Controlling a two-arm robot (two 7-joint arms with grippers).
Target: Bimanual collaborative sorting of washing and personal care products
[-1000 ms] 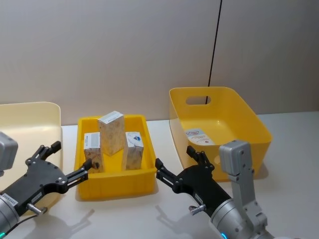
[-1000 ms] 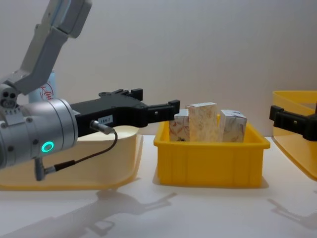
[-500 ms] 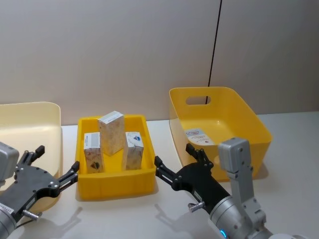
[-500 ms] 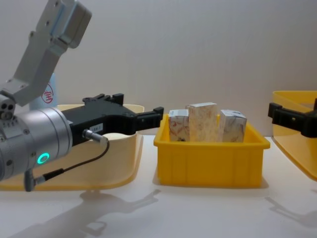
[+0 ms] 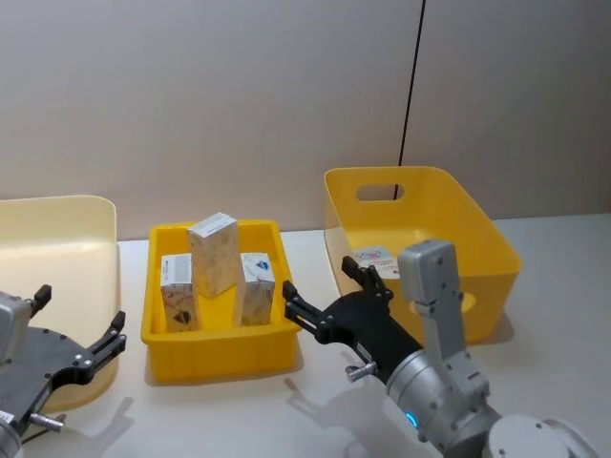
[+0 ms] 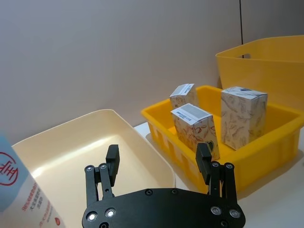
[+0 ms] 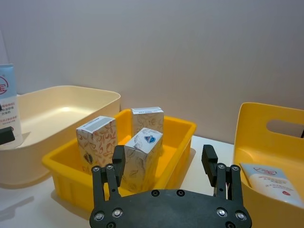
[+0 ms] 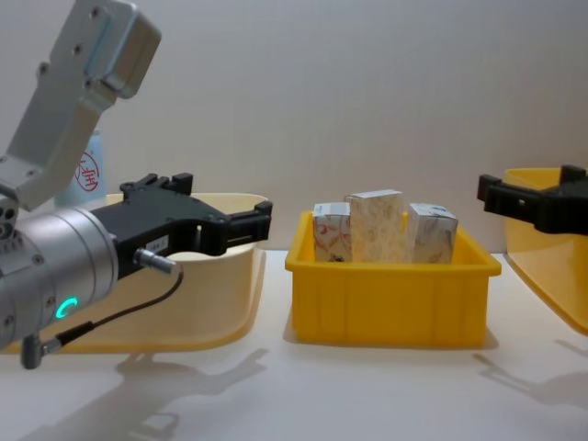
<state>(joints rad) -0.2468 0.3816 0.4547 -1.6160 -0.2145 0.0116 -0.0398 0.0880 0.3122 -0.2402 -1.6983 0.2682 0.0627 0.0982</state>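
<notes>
1. Head view: three cartons [image 5: 214, 253] stand in the tray [image 5: 220, 358], long axes vertical. The tall one is mid-back and turned corner-on, with a short one on each side, nearer. The lying tube [image 5: 377, 260] is flat on the yellow bin [image 5: 477, 239] floor at its near-left corner, label up, partly behind the right arm; can't tell which end is the cap. The left gripper [image 5: 79, 308] is low at the left by the cream bin [image 5: 57, 229], fingers spread, empty. The right gripper [image 5: 316, 277] is before the gap between tray and yellow bin, fingers spread, empty.
2. Chest view: side-on, carton [image 8: 375, 225] tops rise above the tray [image 8: 395, 303] rim. This view adds the standing tube [image 8: 84, 170]: upright, long axis vertical, red logo facing the camera, mostly hidden by the left arm. The left gripper [image 8: 257, 223] points toward the tray over the cream bin [image 8: 211, 303], apart from the tray. The right gripper [image 8: 524, 195] comes in at the right, about level with the carton tops.
3. Left wrist view: the left gripper [image 6: 157, 152] fingers are wide apart with nothing between. The standing tube [image 6: 19, 199] shows close up with red ring and red text. The cartons [image 6: 194, 128] stand beyond it.
4. Right wrist view: the right gripper [image 7: 163, 154] fingers are apart, empty. The lying tube [image 7: 270, 183] is plain here, flat, printed face up. The standing tube [image 7: 8, 95] is upright at the cream bin [image 7: 71, 102].
</notes>
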